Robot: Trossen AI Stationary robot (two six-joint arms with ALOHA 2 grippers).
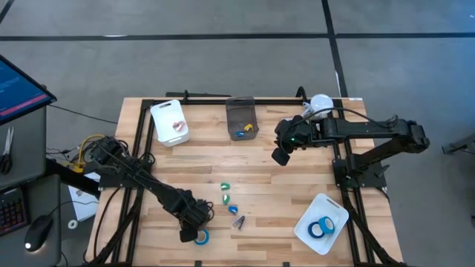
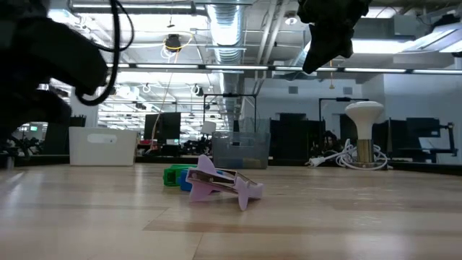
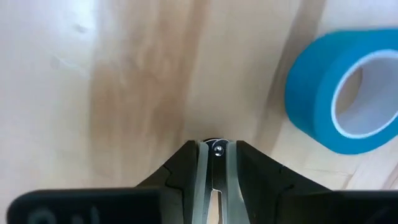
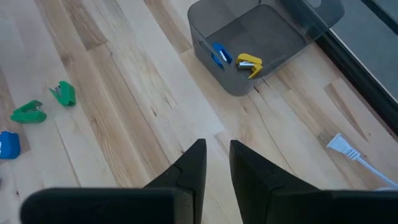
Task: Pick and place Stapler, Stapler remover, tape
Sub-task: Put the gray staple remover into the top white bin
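Looking across the pale wooden desk [image 1: 260,170], we see our left gripper [image 1: 190,231] down at its front edge, fingers [image 3: 186,168] partly open, just beside a blue ring-shaped tape roll [image 3: 345,90]. Two more blue rolls [image 1: 321,228] lie in the white tray [image 1: 338,209]. Our right gripper [image 4: 216,155], fingers slightly parted, hovers near the grey bin [image 4: 249,37].

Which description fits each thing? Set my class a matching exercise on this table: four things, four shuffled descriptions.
Things:
1. grey bin
2. white tray
3. loose tape roll
4. purple tool

Descriptions:
A. holds two blue tape rolls
B. beside the left gripper
C. holds a blue piece and a yellow piece
D. on bare wood, centre front

Pairs: 1-C, 2-A, 3-B, 4-D
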